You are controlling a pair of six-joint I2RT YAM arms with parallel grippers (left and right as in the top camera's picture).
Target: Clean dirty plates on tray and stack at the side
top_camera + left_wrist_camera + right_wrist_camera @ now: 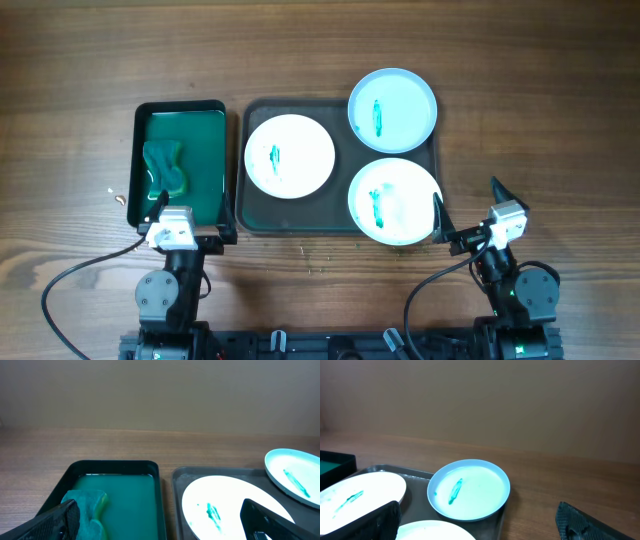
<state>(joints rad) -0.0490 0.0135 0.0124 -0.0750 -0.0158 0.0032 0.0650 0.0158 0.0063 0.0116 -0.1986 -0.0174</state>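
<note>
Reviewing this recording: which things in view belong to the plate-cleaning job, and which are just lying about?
Job:
- left plate, far right plate, near right plate, all teal-smeared
- dark tray
- sponge in the green tray, probably for wiping

Lying about:
- pale scrap left of the green tray
- crumbs in front of the dark tray

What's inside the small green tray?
A crumpled teal sponge lies in the small green tray, toward its left side. The rest of the floor looks plain green. Whatever is under the sponge is covered.
</note>
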